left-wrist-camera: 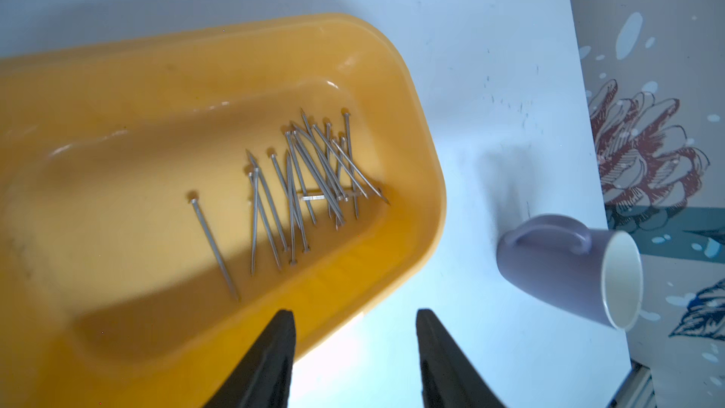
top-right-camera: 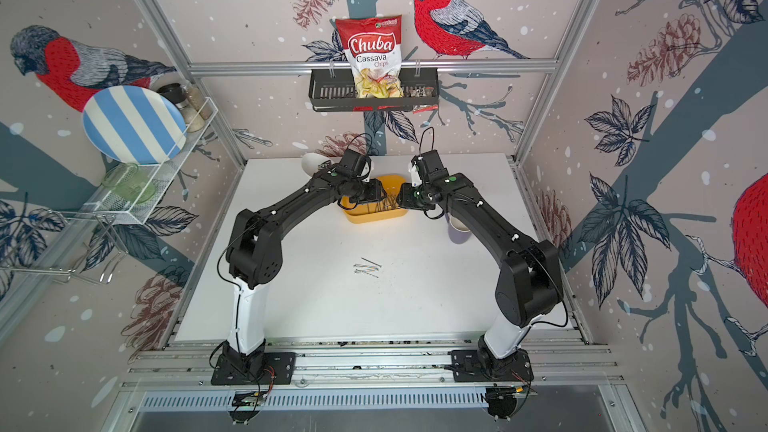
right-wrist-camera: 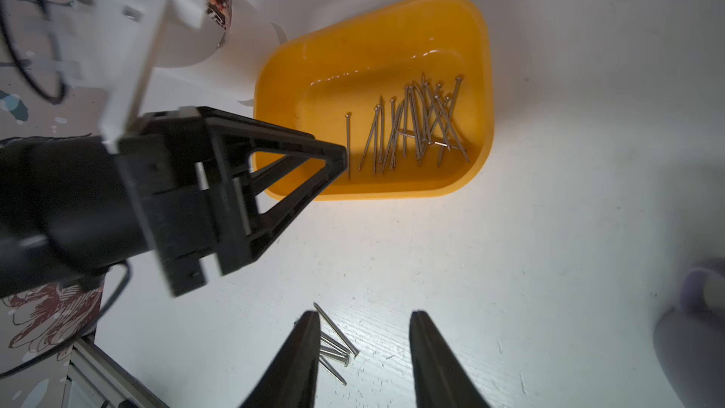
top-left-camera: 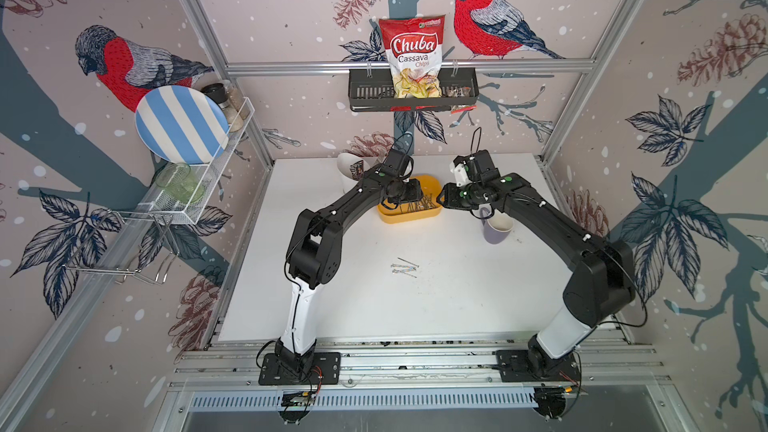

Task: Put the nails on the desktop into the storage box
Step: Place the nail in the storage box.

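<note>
Loose nails (top-left-camera: 404, 270): a small bunch on the worktop (top-left-camera: 374, 309), well in front of the box (top-left-camera: 409, 218), with nothing close around it.
Mug (top-left-camera: 496, 228): just right of the box, under the right arm; probably the one thing to steer round.
Right claw (right-wrist-camera: 365, 313): open and empty, beside the box's right end.
Left claw (left-wrist-camera: 356, 313): open and empty, above the box's front rim.
Box nails (left-wrist-camera: 306, 182): most are piled inside.
Next: likely lift clear, drop over the bunch, pinch across the shafts.
White cup (top-left-camera: 349, 168): behind the box's left end, out of the way.
</note>
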Robot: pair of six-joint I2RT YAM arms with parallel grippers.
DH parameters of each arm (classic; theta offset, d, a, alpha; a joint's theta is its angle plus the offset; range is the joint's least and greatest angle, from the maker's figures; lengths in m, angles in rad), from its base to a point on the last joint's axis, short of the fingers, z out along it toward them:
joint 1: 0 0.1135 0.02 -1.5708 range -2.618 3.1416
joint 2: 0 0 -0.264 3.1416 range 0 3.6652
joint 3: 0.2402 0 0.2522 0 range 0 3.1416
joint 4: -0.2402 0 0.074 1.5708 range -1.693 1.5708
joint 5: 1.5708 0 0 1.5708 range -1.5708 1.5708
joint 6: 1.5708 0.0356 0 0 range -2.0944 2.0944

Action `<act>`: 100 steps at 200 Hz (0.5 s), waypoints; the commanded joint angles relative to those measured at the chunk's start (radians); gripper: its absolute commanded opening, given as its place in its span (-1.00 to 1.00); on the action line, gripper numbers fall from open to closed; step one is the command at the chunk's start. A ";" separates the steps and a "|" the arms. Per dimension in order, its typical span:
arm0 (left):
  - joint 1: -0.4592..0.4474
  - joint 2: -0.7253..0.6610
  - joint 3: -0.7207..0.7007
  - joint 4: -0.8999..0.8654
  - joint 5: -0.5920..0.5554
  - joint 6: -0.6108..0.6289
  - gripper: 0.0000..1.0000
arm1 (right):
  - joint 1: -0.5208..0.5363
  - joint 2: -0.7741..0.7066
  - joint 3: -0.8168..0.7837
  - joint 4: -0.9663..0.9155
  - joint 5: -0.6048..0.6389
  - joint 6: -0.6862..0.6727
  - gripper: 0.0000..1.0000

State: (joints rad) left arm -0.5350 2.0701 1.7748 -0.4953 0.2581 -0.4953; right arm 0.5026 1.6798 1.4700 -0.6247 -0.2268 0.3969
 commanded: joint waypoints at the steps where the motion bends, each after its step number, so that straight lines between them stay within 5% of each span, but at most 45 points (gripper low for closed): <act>1: -0.003 -0.128 -0.121 0.017 -0.052 0.039 0.15 | 0.034 0.005 -0.025 -0.043 -0.011 -0.039 -0.16; 55: 0.065 -0.478 -0.579 0.047 -0.126 0.054 0.20 | 0.204 0.170 0.024 -0.107 0.072 -0.156 -0.15; 100: 0.137 -0.683 -0.899 0.167 -0.093 -0.073 0.23 | 0.327 0.315 0.099 -0.153 0.154 -0.276 -0.14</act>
State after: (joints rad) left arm -0.4122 1.4517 0.9718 -0.4240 0.1520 -0.4942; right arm 0.7944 1.9476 1.5471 -0.7326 -0.1436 0.2073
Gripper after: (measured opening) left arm 0.611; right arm 0.428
